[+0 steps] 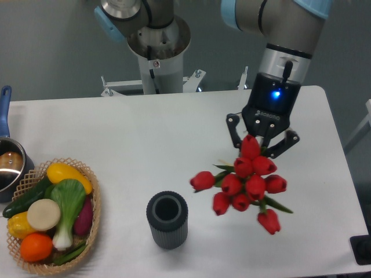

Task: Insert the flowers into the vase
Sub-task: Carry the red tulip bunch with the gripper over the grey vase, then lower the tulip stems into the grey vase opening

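Observation:
The flowers [246,184], a bunch of red tulip buds with green leaves, are over the right of the white table [145,145]. My gripper [260,145] points down right behind and above the bunch. Its jaws are shut, and the fingertips are hidden by the buds. The stems are hidden too, and the bunch is held in my gripper, clear of the table. The vase [167,219], a dark grey ribbed cup, stands upright and empty near the front edge, to the left of the flowers and apart from them.
A wicker basket [93,226] of toy vegetables and fruit sits at the front left. A metal pot [10,165] with a blue handle is at the left edge. The arm's base [156,46] stands behind the table.

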{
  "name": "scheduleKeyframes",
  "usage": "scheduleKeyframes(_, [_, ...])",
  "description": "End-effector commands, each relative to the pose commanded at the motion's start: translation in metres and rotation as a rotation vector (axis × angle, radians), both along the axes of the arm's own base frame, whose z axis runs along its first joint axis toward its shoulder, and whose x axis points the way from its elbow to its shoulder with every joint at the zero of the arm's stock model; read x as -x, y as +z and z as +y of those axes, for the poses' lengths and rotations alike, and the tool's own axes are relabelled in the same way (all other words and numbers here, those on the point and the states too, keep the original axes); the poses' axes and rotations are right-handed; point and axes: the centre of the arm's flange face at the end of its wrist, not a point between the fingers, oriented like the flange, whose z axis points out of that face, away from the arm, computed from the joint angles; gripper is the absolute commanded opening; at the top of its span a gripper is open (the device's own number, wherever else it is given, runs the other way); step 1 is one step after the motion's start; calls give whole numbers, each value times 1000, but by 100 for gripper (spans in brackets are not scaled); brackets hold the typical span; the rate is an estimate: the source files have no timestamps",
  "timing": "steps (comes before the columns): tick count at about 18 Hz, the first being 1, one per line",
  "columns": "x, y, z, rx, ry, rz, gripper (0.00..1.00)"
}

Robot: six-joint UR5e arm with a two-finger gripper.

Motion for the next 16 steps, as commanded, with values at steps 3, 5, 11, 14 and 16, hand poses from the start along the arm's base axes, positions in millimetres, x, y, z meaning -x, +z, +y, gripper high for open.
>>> scheduleKeyframes(3, [-3, 10, 2, -65, -27, 15, 0])
scheduleKeyframes(5, [-6, 7, 11, -93, -46, 51, 0])
scheduleKeyframes(11, [-19, 5, 36, -240, -170, -3, 0])
scheduleKeyframes(14, [-20, 2, 39, -257, -187, -14, 0])
scheduleKeyframes(16, [-17, -3, 41, -275, -203, -28, 0])
